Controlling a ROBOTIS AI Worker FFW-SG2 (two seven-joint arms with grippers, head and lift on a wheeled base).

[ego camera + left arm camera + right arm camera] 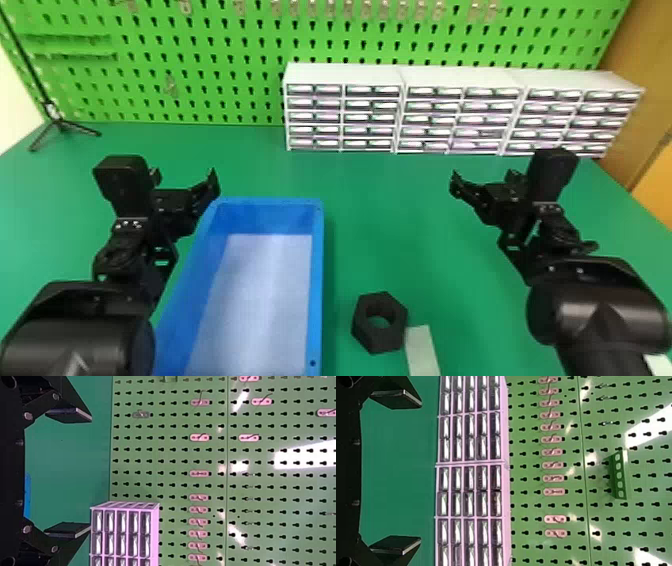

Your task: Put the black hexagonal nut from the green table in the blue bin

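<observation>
The black hexagonal nut [380,322] lies flat on the green table [400,215], just right of the blue bin [316,280], whose pale floor holds nothing. My left gripper [185,177] is over the bin's far left corner, away from the nut; in the left wrist view the left gripper [89,473] stands open, its fingers wide apart. Across the table, my right gripper [480,180] is held beyond and to the right of the nut. The right wrist view gives the right gripper [419,475] as open too, with nothing between its fingers.
White drawer cabinets [345,107] stand along the table's back right, before a green pegboard [200,65]. A black tripod [61,122] is at the back left. A pale strip [422,350] lies beside the nut, near the front edge.
</observation>
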